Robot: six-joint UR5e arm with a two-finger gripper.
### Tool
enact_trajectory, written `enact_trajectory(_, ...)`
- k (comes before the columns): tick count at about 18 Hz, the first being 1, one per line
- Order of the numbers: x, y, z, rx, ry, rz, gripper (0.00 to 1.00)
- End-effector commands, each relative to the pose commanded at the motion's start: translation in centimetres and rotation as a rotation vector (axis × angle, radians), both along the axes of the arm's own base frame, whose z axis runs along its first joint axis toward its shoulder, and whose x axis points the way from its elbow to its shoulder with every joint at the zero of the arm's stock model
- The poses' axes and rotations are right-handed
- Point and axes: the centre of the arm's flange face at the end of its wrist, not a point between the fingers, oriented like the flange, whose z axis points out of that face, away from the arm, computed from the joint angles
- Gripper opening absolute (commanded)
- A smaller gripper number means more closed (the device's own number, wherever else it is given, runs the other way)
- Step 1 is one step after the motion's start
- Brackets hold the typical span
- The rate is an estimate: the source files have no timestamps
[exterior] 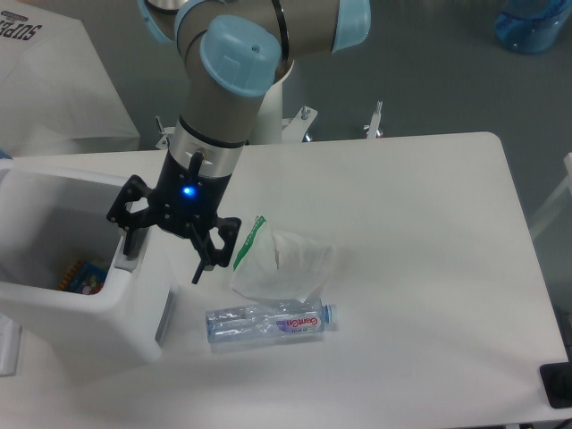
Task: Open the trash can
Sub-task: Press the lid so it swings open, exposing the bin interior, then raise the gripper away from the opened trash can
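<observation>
The trash can (98,315) is a boxy white bin at the table's left edge. Its top stands open and I see into it, with a colourful item (78,273) lying at the bottom. The lid itself is out of sight. My gripper (162,257) hangs over the bin's right rim, fingers spread and holding nothing. Its left finger (126,243) points down at the grey push tab (130,263) on that rim; I cannot tell whether it touches. The right finger (199,271) hangs just outside the bin's right wall.
A crumpled clear bag (284,265) with a green strip lies right of the gripper. A clear plastic bottle (270,322) lies on its side in front of it. A blue water jug (534,21) stands on the floor at the far right.
</observation>
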Motion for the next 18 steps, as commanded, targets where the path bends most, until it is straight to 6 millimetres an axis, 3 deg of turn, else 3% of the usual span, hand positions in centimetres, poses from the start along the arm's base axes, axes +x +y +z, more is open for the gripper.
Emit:
enact_trajectory(4,0.0,0.0,0.1,0.001,0.002,-0.001,1.0)
enact_trajectory(13,-1.6,-0.5,3.7,0.052,0.044,0.024,1.0)
enact_trajectory(15,-3.4,-1.3,4.2,0.061,0.064,0.043,1.0)
enact_trajectory(17,-7.6,-3.1,3.8,0.074,0.113,0.062,1.0)
enact_trajectory(18,-9.8,-3.6,2.6,0.066,0.14,0.05,1.0)
